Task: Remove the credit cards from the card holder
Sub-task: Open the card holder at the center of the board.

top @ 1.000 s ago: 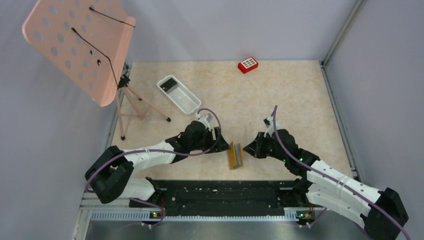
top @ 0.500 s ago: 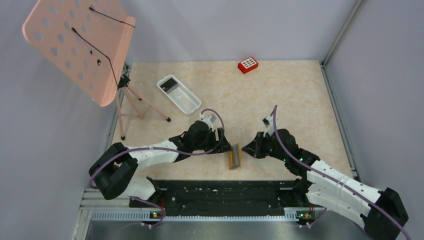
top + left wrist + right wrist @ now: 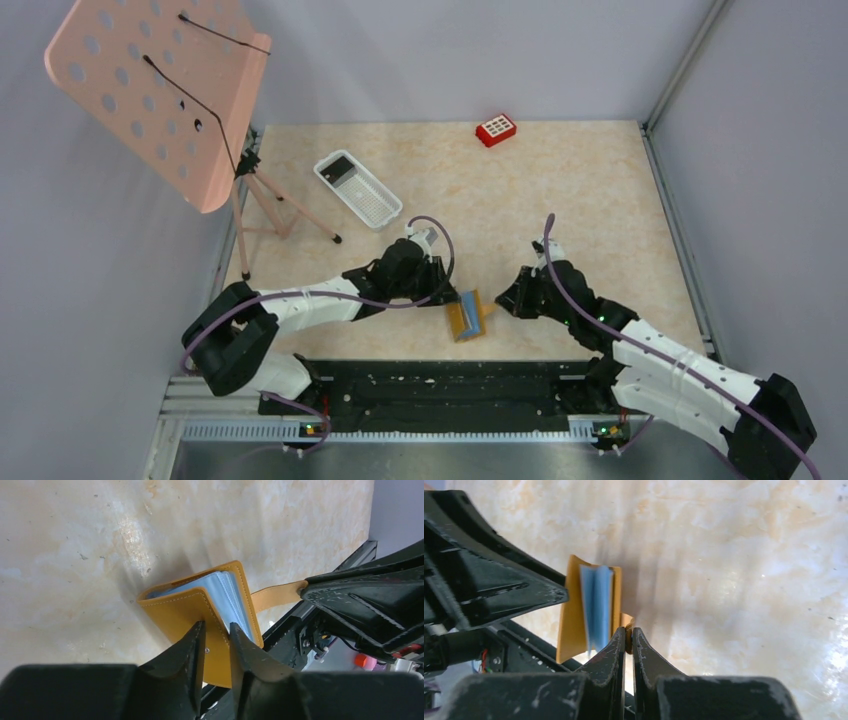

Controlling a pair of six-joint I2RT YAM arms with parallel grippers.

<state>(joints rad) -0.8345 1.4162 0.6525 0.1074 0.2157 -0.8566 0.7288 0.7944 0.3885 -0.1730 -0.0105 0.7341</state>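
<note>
The tan card holder (image 3: 464, 316) lies near the table's front edge, partly spread, with its light blue sleeves (image 3: 227, 587) fanned. My left gripper (image 3: 216, 626) straddles the front cover (image 3: 187, 611), one finger outside it and the other between cover and sleeves, closing on it. From the holder's other side my right gripper (image 3: 628, 630) is shut on the closing strap (image 3: 275, 594). In the top view the left gripper (image 3: 450, 298) and the right gripper (image 3: 503, 302) flank the holder. No credit cards show in the sleeves. One dark flat card (image 3: 340, 166) lies in the tray.
A white mesh tray (image 3: 368, 198) sits at the back left. A pink perforated music stand (image 3: 160, 90) on tripod legs (image 3: 285, 215) occupies the left side. A small red block (image 3: 495, 129) is at the far edge. A black rail (image 3: 440, 385) runs along the near edge.
My left gripper stayed at the holder and began closing from wide open onto its cover. The holder tilted and spread, now showing blue sleeves. The right gripper kept its grip on the strap.
</note>
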